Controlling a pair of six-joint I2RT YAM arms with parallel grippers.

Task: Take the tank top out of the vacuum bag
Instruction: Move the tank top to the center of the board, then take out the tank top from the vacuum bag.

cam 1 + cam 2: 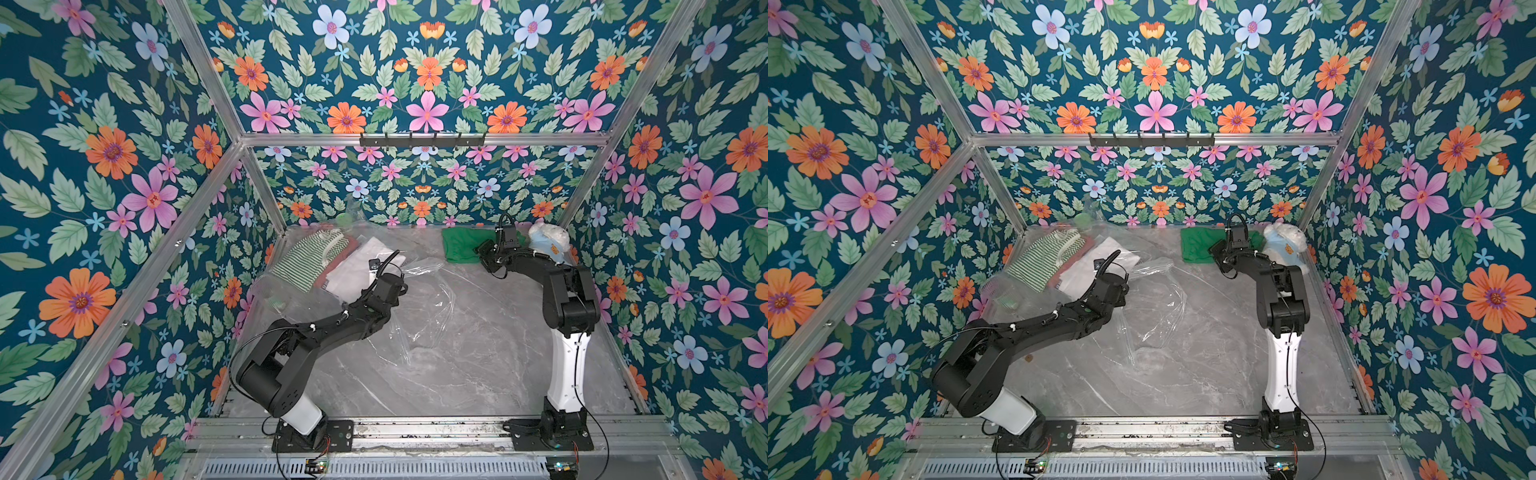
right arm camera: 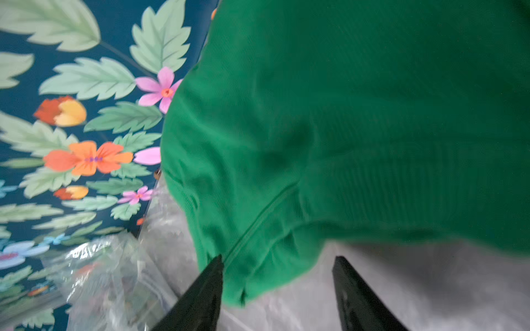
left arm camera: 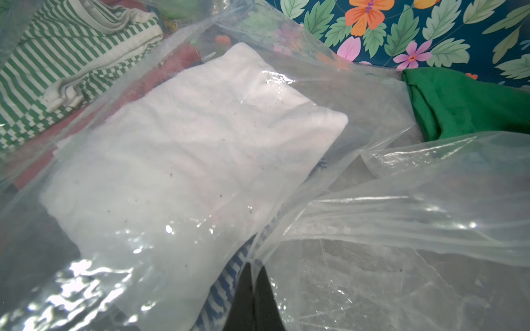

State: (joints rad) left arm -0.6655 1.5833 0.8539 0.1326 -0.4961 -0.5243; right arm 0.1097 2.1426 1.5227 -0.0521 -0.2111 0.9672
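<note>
Green tank top [image 1: 459, 248], far tabletop [image 1: 478, 357] edge, hem inside parted, unclamped right gripper [image 2: 278, 259]; left gripper [image 3: 253, 275] pinches vacuum bag [image 3: 415, 200].

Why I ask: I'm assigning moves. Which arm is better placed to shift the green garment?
Right: the right fingers stand open astride a corner of the green garment; the left fingers are shut on the vacuum bag.

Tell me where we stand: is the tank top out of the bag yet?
Looks done: the green garment, apparently the tank top, lies on the table outside the vacuum bag. In hand: the left gripper has its fingers shut on bag film; the right gripper has fingers open at the garment's edge. Left: release the bag, retract both arms.
</note>
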